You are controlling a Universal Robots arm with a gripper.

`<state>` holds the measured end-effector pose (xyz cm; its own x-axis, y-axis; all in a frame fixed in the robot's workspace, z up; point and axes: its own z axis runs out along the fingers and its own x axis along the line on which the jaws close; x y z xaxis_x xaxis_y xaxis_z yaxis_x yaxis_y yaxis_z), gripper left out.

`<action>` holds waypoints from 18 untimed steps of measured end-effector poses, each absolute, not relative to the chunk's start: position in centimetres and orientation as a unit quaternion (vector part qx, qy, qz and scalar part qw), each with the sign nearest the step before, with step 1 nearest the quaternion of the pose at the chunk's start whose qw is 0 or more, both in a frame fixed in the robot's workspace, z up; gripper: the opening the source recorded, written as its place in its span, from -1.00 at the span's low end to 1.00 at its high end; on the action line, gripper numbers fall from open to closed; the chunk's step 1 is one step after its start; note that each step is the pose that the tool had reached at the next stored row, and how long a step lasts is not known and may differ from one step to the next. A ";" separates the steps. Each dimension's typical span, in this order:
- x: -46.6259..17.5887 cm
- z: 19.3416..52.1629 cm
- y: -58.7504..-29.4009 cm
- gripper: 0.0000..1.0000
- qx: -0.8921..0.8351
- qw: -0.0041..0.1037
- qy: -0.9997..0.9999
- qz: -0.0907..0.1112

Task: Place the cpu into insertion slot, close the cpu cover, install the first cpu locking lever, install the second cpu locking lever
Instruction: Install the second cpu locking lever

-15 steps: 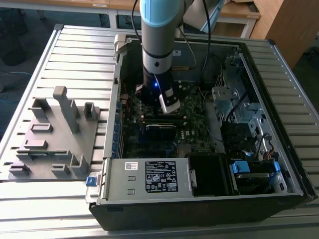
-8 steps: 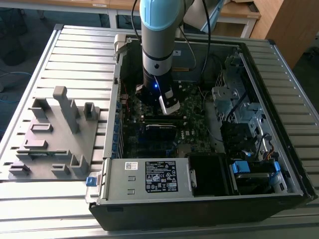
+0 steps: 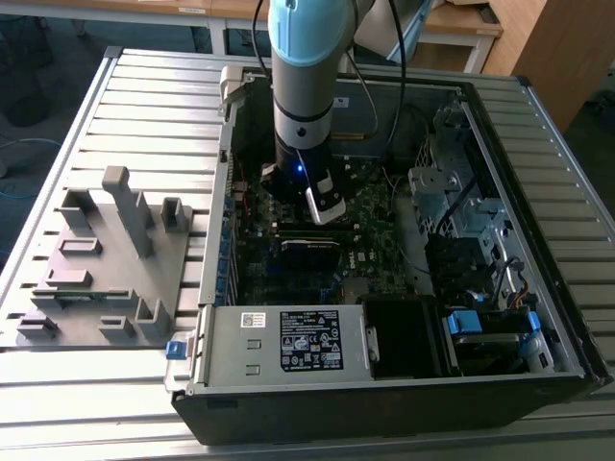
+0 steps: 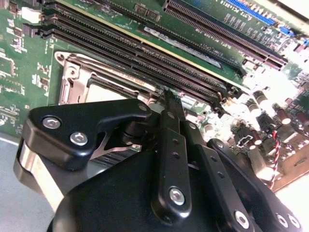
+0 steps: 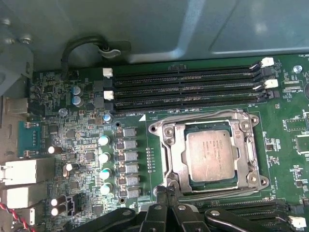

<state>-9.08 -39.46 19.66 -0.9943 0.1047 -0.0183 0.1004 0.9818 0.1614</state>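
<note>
Dull silver metal marks the cpu, which lies flat in the insertion slot just ahead of the gripper in the first wrist view. The cpu cover appears to be down around the chip, its frame bordering all four sides with the chip's top showing through the opening. A thin wire lever runs along the far edge of the frame, beyond the chip from the gripper, next to the long black memory slots.

The gripper's two thin black fingers are pressed together with no gap and nothing between them, so it is clenched and empty. Their tips sit at the near edge of the socket frame; whether they touch metal I cannot tell.

By my judgement the chip is seated and the cover closed, so the work in hand is a locking lever on the near side. That move would call for a steady push down and sideways to catch the wire under its hook, without slipping onto the green board.

In the exterior view the arm reaches down into the open computer case.
</note>
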 end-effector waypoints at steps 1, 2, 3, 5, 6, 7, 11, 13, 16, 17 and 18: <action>-9.1 19.6 -39.5 -0.80 0.051 0.013 0.995 0.082; -9.1 19.6 -39.5 -0.80 0.051 0.013 0.995 0.083; -9.2 19.6 -39.5 -0.80 0.051 0.013 0.995 0.084; -9.3 19.6 -39.6 -0.80 0.052 0.013 0.995 0.086; -9.3 19.5 -39.6 -0.80 0.052 0.013 0.995 0.087; -9.4 19.5 -39.6 -0.80 0.052 0.013 0.995 0.088; -9.5 19.5 -39.6 -0.80 0.052 0.013 0.995 0.089; -9.5 19.4 -39.6 -0.80 0.052 0.013 0.995 0.089; -9.6 19.3 -39.6 -0.80 0.052 0.013 0.995 0.089; -9.6 19.3 -39.6 -0.80 0.052 0.013 0.995 0.089; -9.6 19.3 -39.6 -0.80 0.052 0.013 0.995 0.089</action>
